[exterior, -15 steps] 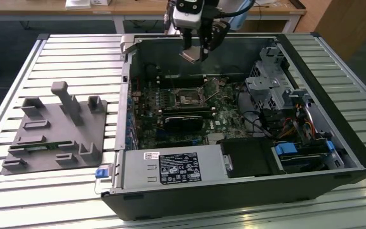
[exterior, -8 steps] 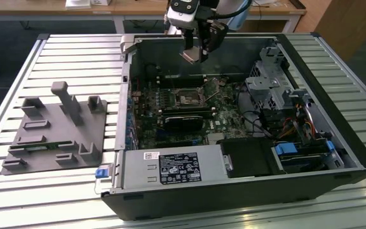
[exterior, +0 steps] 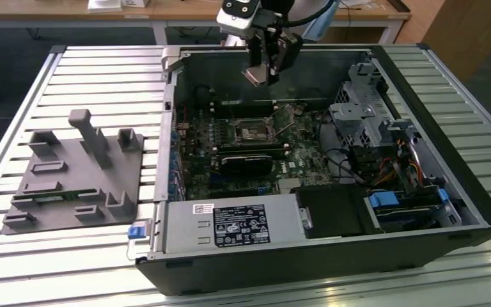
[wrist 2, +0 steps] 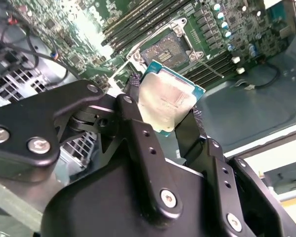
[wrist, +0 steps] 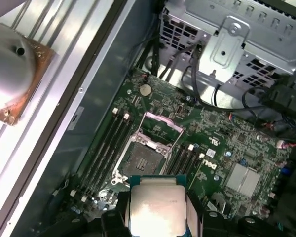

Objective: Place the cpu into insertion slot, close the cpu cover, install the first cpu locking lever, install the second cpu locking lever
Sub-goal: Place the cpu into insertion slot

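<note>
Gripper (exterior: 260,77): clasping the cpu (wrist 2: 167,101), high over the far side of the open case.
Insertion slot (wrist: 143,159): empty.
Cpu cover (wrist: 164,121): raised.
Progress: cpu picked up.

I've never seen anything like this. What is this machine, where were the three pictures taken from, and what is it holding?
It is a robot arm, and its grasping end is a pincer with two fingers. The exterior view comes from a camera standing off the arm. It shows an open computer case lying on a slatted metal table, with a grey plastic holder beside it, towards the exterior view's left. Both wrist views come from cameras riding on the arm, looking past the pincer. The pincer is shut on the cpu, a small flat square chip, held above the green circuit board. On the board is the insertion slot, a dark square socket with nothing in it. Its cpu cover, a thin metal frame, stands open.
</note>
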Robot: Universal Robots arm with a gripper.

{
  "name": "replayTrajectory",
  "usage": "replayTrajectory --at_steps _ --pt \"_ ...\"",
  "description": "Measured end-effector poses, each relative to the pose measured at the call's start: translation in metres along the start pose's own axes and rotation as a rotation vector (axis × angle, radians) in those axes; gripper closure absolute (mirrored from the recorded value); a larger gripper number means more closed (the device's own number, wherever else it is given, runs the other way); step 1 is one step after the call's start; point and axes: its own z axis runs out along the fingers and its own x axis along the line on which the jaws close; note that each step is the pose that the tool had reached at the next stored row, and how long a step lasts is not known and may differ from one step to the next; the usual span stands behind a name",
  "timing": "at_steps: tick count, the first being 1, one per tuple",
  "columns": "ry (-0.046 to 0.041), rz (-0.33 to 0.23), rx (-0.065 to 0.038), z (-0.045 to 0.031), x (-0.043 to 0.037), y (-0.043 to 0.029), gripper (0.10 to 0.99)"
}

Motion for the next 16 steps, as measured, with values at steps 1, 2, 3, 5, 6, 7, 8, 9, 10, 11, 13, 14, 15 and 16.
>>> replayTrajectory --at_steps 1,2,3,5,6,7,8,9,10,11,13,14,15,16 --pt "-0.0013 0.015 0.0 0.0002 0.0 0.0 0.549" --pt "-0.0025 0.03 -0.001 0.0004 0.0 0.0 0.549" --pt "-0.0039 0.045 -0.001 0.0006 0.0 0.0 0.549" --pt "-0.0065 0.074 -0.001 0.0011 0.0 -0.0001 0.549" --pt "-0.0077 0.088 -0.001 0.0013 0.0 -0.0001 0.549" --pt "-0.009 0.103 -0.002 0.0016 0.0 -0.0002 0.549" --pt "-0.0103 0.117 -0.002 0.0018 0.0 -0.0002 0.549" --pt "-0.0115 0.132 -0.002 0.002 0.0 -0.0002 0.549" --pt "-0.0128 0.147 -0.003 0.0022 0.0 -0.0003 0.549" --pt "-0.014 0.161 -0.003 0.0024 0.0 -0.0003 0.549" --pt "-0.0164 0.188 -0.003 0.0026 0.0 -0.0004 0.549" --pt "-0.0174 0.201 -0.003 0.0028 0.0001 -0.0005 0.549" --pt "-0.0187 0.215 -0.004 0.0029 0.0001 -0.0005 0.549" --pt "-0.0197 0.228 -0.004 0.003 0.0001 -0.0006 0.549"
